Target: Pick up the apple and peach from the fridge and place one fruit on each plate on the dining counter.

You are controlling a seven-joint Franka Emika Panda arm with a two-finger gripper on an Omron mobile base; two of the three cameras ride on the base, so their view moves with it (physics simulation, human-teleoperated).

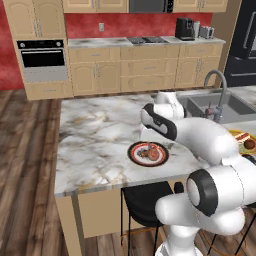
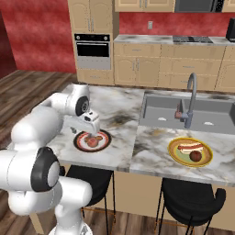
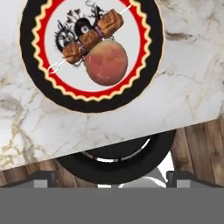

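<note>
Both fruits appear to be out of the fridge (image 1: 242, 45) and on the dining counter (image 1: 95, 140), so by my reading the task is at or very near its end.

Taking the steel sink (image 2: 170, 110) as the landmark: the dark-rimmed plate (image 2: 92, 141) sits on the marble well to the left of the sink in the right base view, near the counter's front edge above a black stool (image 2: 89, 176). On it lies a round orange-red fruit — the peach (image 3: 106, 62), as far as I can judge — touching a skewer of brown chunks (image 3: 91, 36) that already lies across the plate's pale centre.

The yellow-rimmed plate (image 2: 190, 152) sits just in front of the sink, below the arched tap (image 2: 190, 98). It carries a dark red round fruit, probably the apple (image 2: 196, 156), beside another food item I can't make out.

The gripper (image 3: 112, 177) hangs above the dark-rimmed plate, its fingertips (image 3: 43, 177) spread wide apart and holding nothing.

What seems left — only withdrawing the arm, if anything.
</note>
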